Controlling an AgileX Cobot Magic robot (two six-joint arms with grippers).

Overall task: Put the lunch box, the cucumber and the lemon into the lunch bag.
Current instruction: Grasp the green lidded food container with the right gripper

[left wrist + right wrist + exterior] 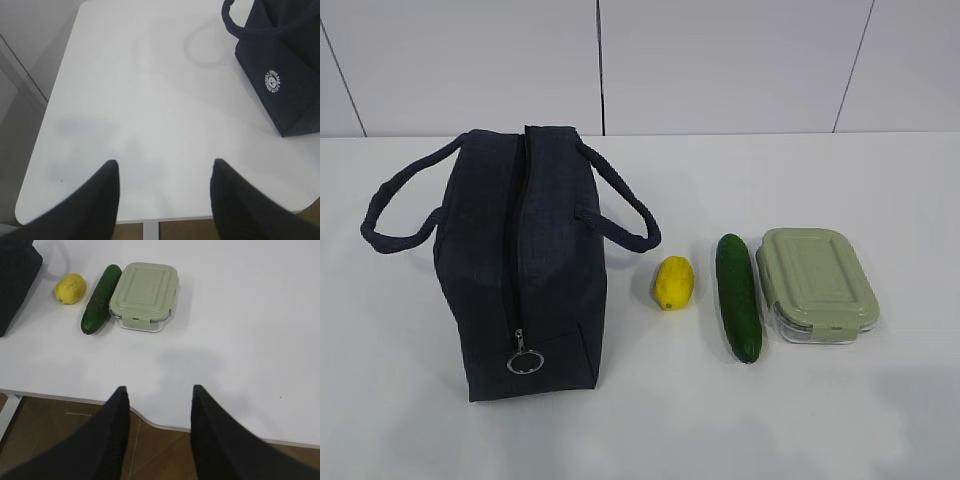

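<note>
The navy lunch bag [525,260] stands on the white table, its top zipper shut with the silver ring pull [525,360] at the near end. The lemon [673,283], the cucumber [739,296] and the lunch box [815,285] with its sage-green lid lie in a row to its right. No gripper shows in the exterior view. My left gripper [165,165] is open and empty over the table's near edge, the bag [287,70] far to its right. My right gripper [159,390] is open and empty near the table's front edge, with the lemon [70,288], cucumber [101,299] and lunch box [145,295] beyond it.
The white table [650,420] ends near both grippers, with brown floor [150,450] below its front edge. A white wall rises behind the table. The bag's loop handles [395,215] hang out to either side.
</note>
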